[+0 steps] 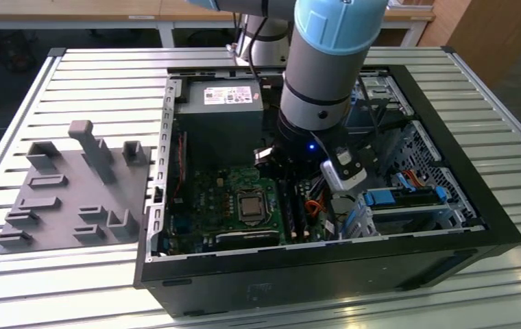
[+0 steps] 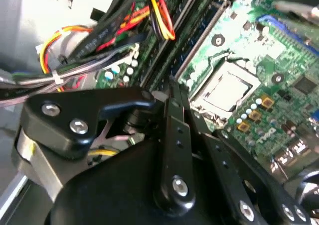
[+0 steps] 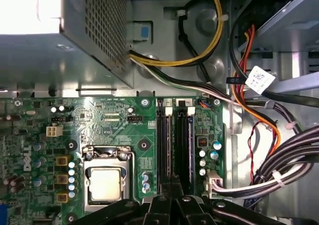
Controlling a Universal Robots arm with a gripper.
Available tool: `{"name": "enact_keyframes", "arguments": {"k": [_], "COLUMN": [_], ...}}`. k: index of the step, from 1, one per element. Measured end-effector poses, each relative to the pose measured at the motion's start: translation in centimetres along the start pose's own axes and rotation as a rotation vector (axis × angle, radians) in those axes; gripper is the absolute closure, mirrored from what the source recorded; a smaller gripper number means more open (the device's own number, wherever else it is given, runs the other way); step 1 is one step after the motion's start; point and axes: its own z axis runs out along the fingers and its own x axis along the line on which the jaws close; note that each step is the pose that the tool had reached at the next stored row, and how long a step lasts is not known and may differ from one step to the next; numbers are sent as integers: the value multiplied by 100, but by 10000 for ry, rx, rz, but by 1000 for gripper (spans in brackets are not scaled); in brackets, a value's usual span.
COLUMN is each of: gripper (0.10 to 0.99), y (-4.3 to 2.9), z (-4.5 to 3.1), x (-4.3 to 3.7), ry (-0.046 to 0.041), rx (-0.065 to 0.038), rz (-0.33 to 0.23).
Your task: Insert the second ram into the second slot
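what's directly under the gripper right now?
Under the gripper, in the first wrist view, run the motherboard's memory slots, beside the CPU socket. The fingers cover the slots' near end; what they hold there cannot be seen.

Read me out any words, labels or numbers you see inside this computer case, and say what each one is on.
Power supply label: print too small to read.
White cable tag: code pattern and print, too small to read.
Motherboard: white lettering, too small or blurred to quote.
Nothing here can be quoted reliably.

Slatted metal table (image 1: 77, 82), pale desks (image 1: 77, 17) behind, wooden panel (image 1: 498, 34) beside.
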Motion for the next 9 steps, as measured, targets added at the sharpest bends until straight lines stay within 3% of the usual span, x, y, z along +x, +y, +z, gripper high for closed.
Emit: {"name": "enact_keyframes", "arguments": {"k": [9], "gripper": [965], "y": [5], "z": [-125], "x": [2], "ry": [1], "rx": [2], "rz": [-5]}}
